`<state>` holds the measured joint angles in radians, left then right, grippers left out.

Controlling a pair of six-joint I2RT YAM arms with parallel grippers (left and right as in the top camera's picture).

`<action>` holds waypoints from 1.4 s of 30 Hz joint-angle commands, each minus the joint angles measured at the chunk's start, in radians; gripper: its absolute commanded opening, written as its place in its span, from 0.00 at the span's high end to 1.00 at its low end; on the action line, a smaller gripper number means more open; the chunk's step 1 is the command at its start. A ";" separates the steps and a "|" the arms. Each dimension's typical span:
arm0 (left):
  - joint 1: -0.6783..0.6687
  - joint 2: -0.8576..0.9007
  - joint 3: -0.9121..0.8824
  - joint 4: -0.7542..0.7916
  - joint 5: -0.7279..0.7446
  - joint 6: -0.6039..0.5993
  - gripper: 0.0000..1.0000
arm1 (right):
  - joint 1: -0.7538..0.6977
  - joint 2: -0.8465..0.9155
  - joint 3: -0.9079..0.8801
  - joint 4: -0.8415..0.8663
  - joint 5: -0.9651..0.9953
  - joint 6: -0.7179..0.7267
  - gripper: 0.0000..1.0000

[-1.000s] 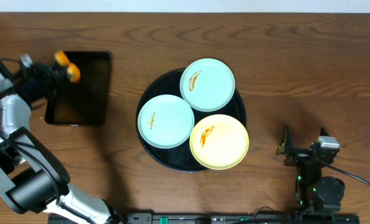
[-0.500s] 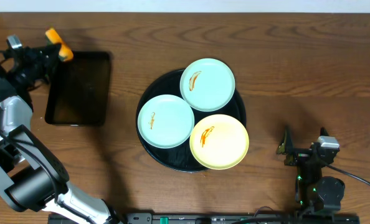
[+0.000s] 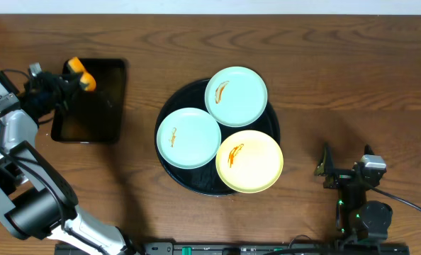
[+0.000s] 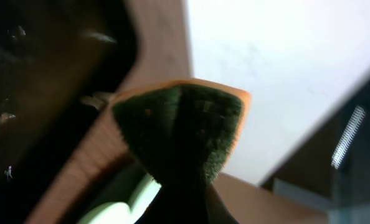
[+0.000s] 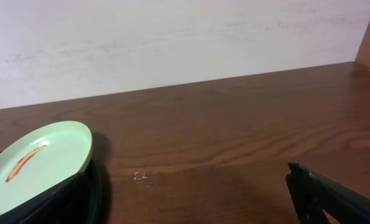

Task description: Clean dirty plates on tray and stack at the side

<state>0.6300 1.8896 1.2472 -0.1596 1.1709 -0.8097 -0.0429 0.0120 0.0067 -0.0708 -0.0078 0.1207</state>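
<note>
The counter (image 3: 352, 78) is dark brown wood, with the grain running across the frame. A pale wall (image 5: 172, 37) backs it in the right wrist view. The round black tray (image 3: 186, 98) sits at the centre of the overhead frame and carries all three plates side by side. One mint plate (image 3: 236, 96) lies at upper right, a second mint plate (image 3: 188, 137) at left and a yellow plate (image 3: 249, 161) at lower right, each with an orange smear. Your left hand (image 3: 72, 78), at upper left, is clamped on an orange-and-green sponge (image 3: 79, 73) above the upper-left corner of a rectangular black tray (image 3: 97, 106). Your right hand (image 3: 346, 164), at lower right, stands with its fingers apart, holding nothing, well apart from the plates.
</note>
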 commanded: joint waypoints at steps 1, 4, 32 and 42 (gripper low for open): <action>0.000 0.018 0.001 -0.022 -0.125 0.076 0.93 | -0.004 -0.005 -0.001 -0.004 -0.001 -0.013 0.01; 0.000 0.018 0.001 -0.012 -0.079 0.076 0.93 | -0.004 -0.005 -0.001 -0.004 -0.001 -0.013 0.01; 0.000 0.018 0.001 -0.016 -0.081 0.111 0.92 | -0.004 -0.005 -0.001 -0.004 -0.001 -0.013 0.01; 0.000 0.018 0.001 -0.016 -0.084 0.123 0.92 | -0.004 -0.005 -0.001 -0.004 -0.001 -0.013 0.01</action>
<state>0.6300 1.9060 1.2453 -0.1764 1.0885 -0.7166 -0.0429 0.0120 0.0067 -0.0704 -0.0078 0.1207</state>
